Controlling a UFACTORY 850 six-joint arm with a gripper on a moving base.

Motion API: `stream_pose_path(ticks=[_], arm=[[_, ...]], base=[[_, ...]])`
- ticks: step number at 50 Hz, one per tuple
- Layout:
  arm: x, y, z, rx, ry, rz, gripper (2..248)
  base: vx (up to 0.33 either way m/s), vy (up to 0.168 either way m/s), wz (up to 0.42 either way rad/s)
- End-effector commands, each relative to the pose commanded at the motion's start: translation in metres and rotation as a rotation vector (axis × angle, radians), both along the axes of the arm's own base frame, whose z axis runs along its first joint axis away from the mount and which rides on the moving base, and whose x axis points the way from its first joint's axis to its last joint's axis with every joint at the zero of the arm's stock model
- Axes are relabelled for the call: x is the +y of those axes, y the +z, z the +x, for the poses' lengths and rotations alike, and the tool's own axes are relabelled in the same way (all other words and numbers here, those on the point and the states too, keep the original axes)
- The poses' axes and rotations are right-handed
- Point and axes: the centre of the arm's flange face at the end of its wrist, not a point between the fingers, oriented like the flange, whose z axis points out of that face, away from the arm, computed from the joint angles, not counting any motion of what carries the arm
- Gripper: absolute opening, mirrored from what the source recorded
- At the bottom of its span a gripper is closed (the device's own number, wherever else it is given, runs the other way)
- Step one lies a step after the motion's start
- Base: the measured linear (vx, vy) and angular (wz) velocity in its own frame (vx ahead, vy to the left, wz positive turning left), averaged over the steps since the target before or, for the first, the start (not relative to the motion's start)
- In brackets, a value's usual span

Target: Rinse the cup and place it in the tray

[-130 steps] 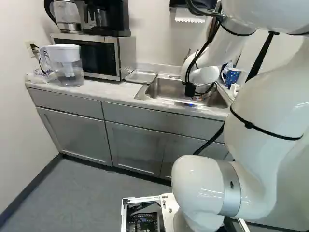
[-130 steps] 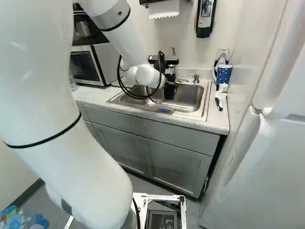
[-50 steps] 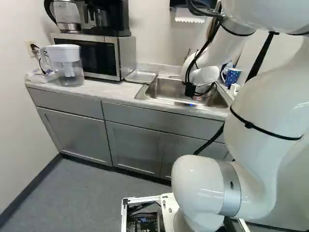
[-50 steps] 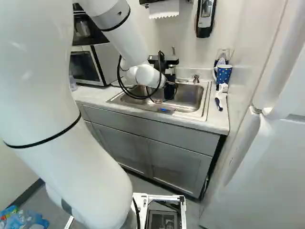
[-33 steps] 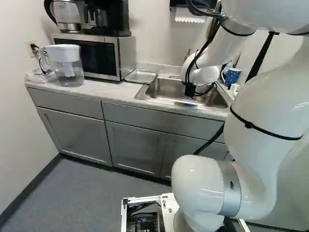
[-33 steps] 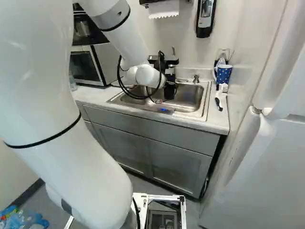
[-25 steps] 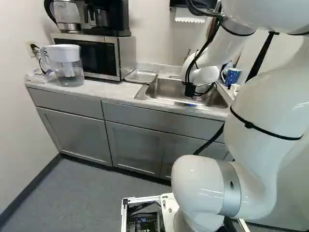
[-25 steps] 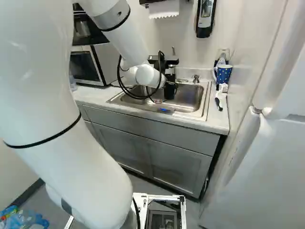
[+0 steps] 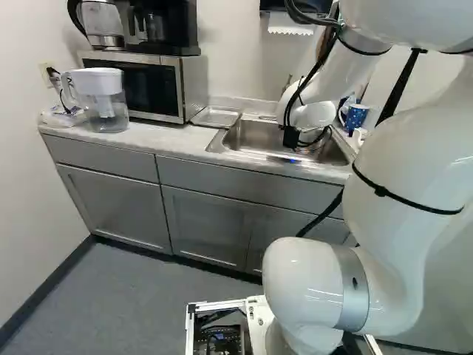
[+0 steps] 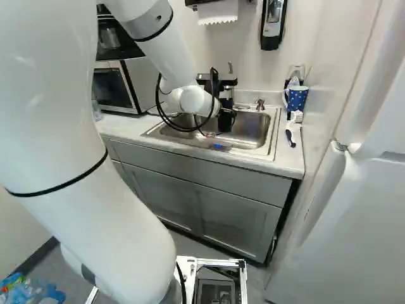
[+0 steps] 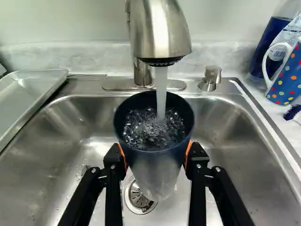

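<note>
At the sink stands my gripper, black, at the arm's end in the right base view. Seen from the wrist, the gripper has its orange pads pressed on both sides of a cup with a dark upper part and a clear-looking lower part. The cup is upright over the sink basin, above the drain. Water pours from the faucet straight into it, and the water inside churns and bubbles. A shallow metal tray lies beside the basin, also visible in the left base view as a tray.
A blue dotted mug and a brush are on the counter by the basin's other side. A microwave and a water pitcher stand beyond the tray. Behind the basin rises a soap pump; a white fridge is at the right.
</note>
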Motion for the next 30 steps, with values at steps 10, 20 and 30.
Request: stream_pose_path(ticks=[10, 20, 30], arm=[[0.01, 0.0, 0.003, 0.0, 0.022, 0.0, 126], [0.025, 0.0, 0.007, 0.0, 0.053, 0.0, 126], [0.04, 0.0, 0.011, 0.0, 0.086, 0.0, 126]], base=[[0.0, 0.0, 0.0], [0.0, 0.0, 0.0], [0.0, 0.0, 0.0]])
